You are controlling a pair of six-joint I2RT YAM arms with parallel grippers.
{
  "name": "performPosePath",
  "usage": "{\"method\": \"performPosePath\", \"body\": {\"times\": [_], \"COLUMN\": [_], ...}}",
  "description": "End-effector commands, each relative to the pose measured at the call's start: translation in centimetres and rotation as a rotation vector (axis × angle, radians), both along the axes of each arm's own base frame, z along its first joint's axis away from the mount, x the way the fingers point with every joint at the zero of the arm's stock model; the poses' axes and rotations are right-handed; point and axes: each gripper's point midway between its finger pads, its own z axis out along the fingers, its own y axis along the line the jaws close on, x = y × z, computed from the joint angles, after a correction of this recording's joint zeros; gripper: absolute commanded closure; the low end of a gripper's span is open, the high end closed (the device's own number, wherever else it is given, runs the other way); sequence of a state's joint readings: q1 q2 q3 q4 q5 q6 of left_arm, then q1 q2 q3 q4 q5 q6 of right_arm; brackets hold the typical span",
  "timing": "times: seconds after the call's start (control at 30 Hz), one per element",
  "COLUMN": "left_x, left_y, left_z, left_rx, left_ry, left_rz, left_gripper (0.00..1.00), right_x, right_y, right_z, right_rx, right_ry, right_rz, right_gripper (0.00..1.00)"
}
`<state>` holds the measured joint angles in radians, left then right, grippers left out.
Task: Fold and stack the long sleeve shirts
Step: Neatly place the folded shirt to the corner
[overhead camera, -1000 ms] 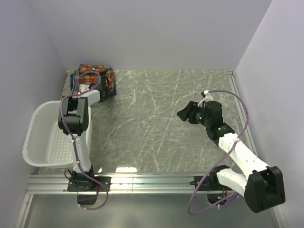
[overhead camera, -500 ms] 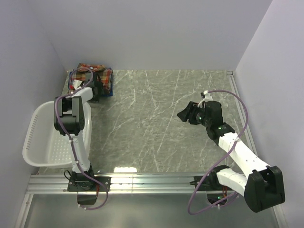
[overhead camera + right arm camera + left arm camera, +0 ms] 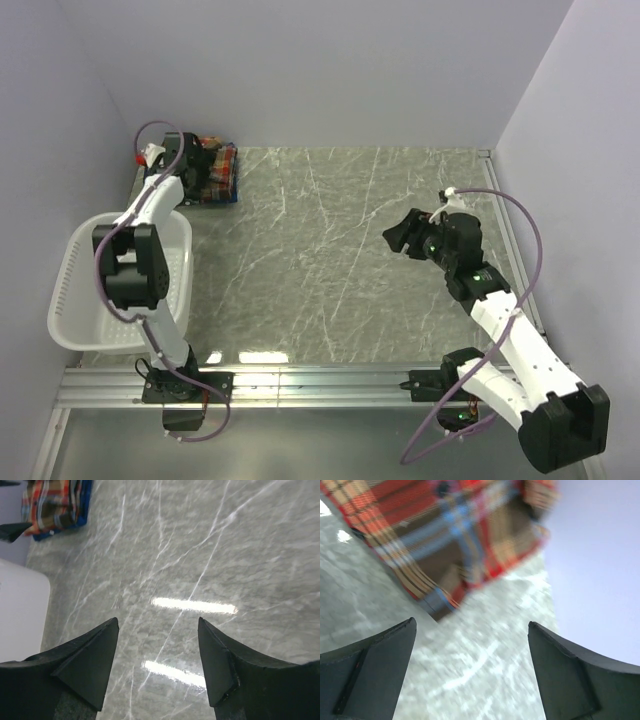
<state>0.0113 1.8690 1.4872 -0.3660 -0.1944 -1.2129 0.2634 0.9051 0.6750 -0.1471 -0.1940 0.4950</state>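
Observation:
Two folded long sleeve shirts lie stacked in the table's far left corner: the red-orange plaid shirt on top, with the blue shirt showing as an edge beneath it. My left gripper is open at the stack's left side and holds nothing. In the left wrist view the red plaid shirt fills the top, and bare table shows between the gripper's fingers. My right gripper is open over the table's right half, far from the shirts. The right wrist view shows the stack far off at top left, beyond the empty gripper.
A white slotted basket hangs over the table's left edge, under the left arm. Walls close in behind and to the left of the shirts. The grey marbled tabletop lies between the two arms.
My left gripper has opened, let go of the stacked shirts and risen higher above the table. The right gripper has widened a little and shifted slightly right.

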Motion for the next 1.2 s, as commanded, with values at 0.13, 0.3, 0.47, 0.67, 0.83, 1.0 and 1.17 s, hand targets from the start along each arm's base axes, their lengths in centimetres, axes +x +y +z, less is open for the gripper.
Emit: {"method": "performPosePath", "body": {"times": [0.13,0.3,0.47,0.67,0.83,1.0,1.17], "left_x": [-4.8,-12.1,-20.7,-30.2,-34.3,-36.7,-36.5], "left_y": [-4.3,-3.6,-2.0,0.8,4.4,6.5,6.3], "left_z": [12.8,23.0,28.5,30.0,27.3,25.2,21.9], "left_rx": [0.103,0.339,0.567,0.726,0.805,0.808,0.794], "left_ry": [-0.196,-0.390,-0.513,-0.570,-0.496,-0.486,-0.566], "left_rz": [-0.260,-0.393,-0.428,-0.325,-0.154,-0.024,-0.001], "left_gripper": [0.01,0.01,0.01,0.01,0.01,0.01,0.01], "right_x": [-0.4,-3.0,-5.7,-8.8,-10.7,-11.6,-11.0], "right_y": [-5.8,-8.7,-11.0,-13.7,-15.2,-15.3,-15.3], "right_z": [5.3,9.0,12.7,15.3,15.6,14.7,12.2], "right_rx": [-0.094,-0.126,-0.156,-0.189,-0.202,-0.190,-0.219], "right_ry": [-0.091,-0.136,-0.206,-0.332,-0.433,-0.505,-0.498], "right_rz": [-0.284,-0.403,-0.468,-0.556,-0.605,-0.594,-0.594], "right_gripper": [0.22,0.20,0.10,0.00,0.00,0.00,0.00]}}
